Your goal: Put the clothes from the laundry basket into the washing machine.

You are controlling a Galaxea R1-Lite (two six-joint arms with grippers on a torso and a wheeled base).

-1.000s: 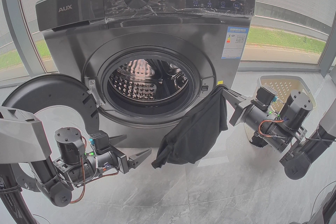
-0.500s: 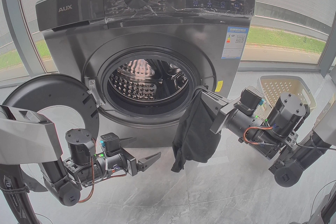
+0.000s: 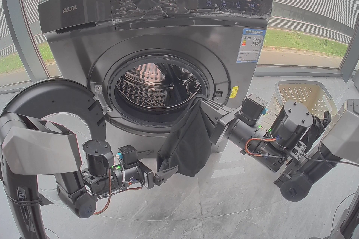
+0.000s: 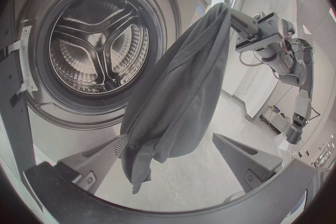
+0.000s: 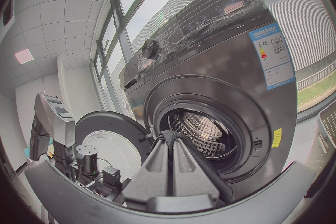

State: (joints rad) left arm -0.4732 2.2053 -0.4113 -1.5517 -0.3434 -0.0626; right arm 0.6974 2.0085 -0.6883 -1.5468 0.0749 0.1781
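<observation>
- Gripping the dark garment (image 3: 185, 139) by its top fold with the right gripper (image 3: 201, 101), jaws pinched tight on the cloth.
- Hanging down from those fingertips: long axis near vertical, low end slanting toward the left gripper (image 3: 166, 172).
- Holding the left gripper low and spread wide, garment tail between its fingers (image 4: 245, 158), nothing clamped.
- Key relation: drum mouth (image 3: 160, 58) of the washing machine (image 3: 149, 38) just ahead of the right fingertips, a little to their left. Top fold already at the rim's right side, most of the cloth outside and below the lip.
- Judging the right arm nearer, so its move: push forward and in. Probably needs the tail lifted over the lip to avoid a snag, with the left gripper well placed for that.
- Laundry basket (image 3: 303, 92) back behind the right wrist.
</observation>
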